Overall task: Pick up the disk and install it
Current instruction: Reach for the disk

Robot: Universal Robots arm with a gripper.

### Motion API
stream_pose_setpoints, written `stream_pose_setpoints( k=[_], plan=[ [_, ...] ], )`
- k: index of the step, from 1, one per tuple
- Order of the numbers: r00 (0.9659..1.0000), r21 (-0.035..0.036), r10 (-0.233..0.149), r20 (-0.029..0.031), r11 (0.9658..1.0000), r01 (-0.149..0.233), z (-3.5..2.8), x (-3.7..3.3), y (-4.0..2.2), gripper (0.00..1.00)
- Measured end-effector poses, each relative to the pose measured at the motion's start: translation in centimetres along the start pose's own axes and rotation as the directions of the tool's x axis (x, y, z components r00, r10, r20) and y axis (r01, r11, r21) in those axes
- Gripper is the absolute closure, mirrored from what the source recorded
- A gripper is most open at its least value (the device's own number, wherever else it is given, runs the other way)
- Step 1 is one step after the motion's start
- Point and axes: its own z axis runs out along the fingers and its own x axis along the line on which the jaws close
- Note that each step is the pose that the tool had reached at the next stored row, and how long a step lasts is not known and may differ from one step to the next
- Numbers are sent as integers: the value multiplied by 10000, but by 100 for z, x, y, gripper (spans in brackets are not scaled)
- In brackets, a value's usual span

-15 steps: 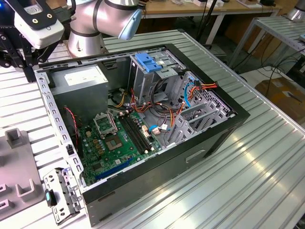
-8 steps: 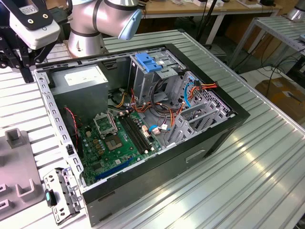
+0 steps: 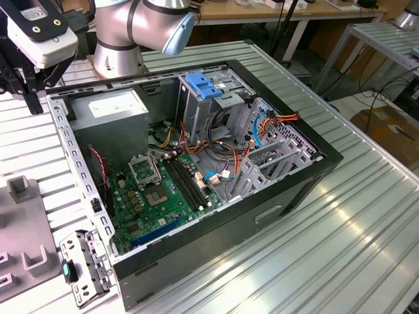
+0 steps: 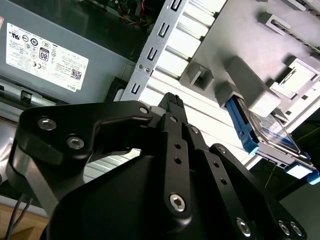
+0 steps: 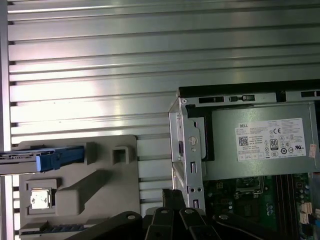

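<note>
The disk stands on edge in a slot of a grey fixture, its blue side rail facing out. In the first wrist view the disk sits at the far end of the same fixture. My gripper hangs above the ribbed table at the exterior view's upper left, just outside the corner of the open computer case. Its fingers look shut with nothing in them, and they are well apart from the disk. The metal drive cage with a blue latch stands inside the case.
A grey power-supply box fills the case corner nearest the gripper. The motherboard and loose cables lie in the case. A small metal bracket lies on the table by the fixture. The arm's base stands behind the case.
</note>
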Motion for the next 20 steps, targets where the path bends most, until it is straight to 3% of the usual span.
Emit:
stream_pose_setpoints(
  k=[20],
  plan=[
    [10000,-1,0,-1,10000,0,-3,138,-10,89]
  ],
)
